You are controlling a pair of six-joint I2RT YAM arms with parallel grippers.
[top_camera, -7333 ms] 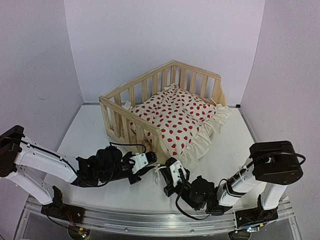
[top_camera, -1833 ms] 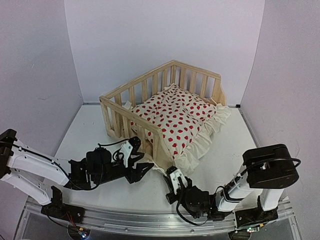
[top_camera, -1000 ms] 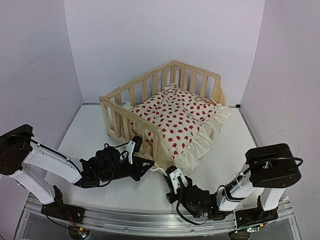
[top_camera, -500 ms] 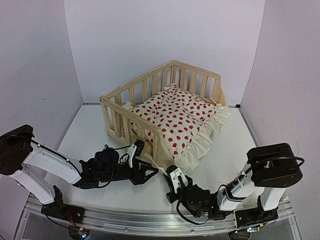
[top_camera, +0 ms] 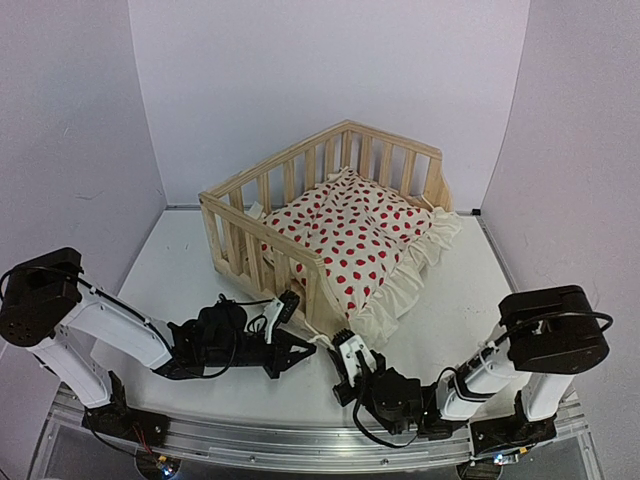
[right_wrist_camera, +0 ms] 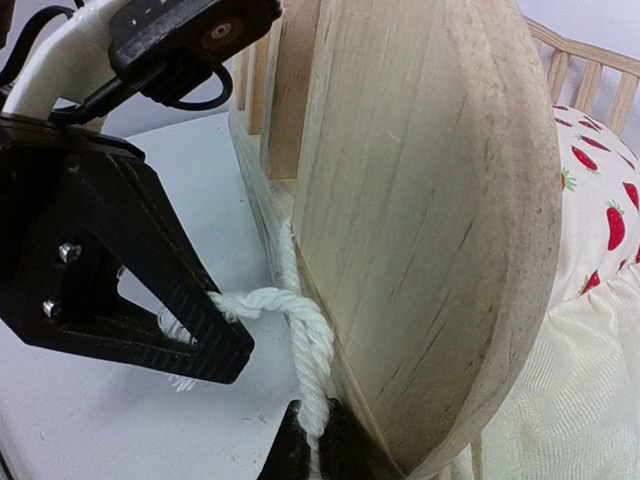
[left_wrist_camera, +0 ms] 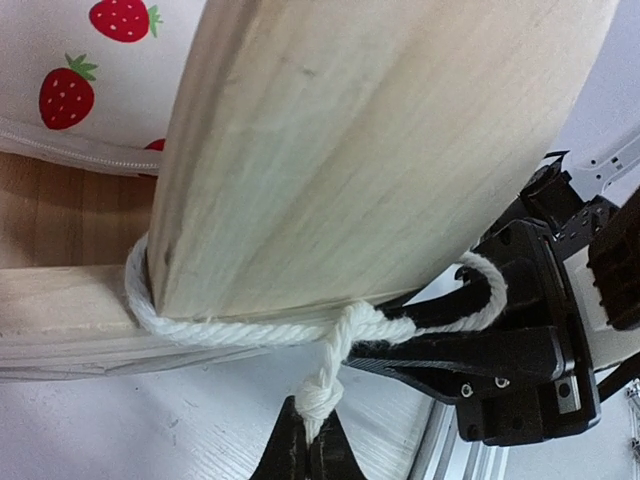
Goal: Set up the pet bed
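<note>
- At the near front corner of the pet bed, my left pincer is pressed together on one end of the white tie string, which rises straight out of its tips.
- My right pincer is also pinched shut, on the other end of that string. The two pincers sit close together, left one on the left.
- Between them the two ends cross in a single twist lying just against the foot of the front end post.
- Beyond the twist the string loops round the post's base, where it meets the bottom rail.
- The post stands upright just ahead of both pincers, and neither arm is clearly nearer.
- I judge the next pull must draw the ends apart, sideways across the post, to cinch the twist.
- The bed stands on the table, mid-table towards the back wall, with its strawberry cushion lying inside and its ruffle spilling over the open side.
</note>
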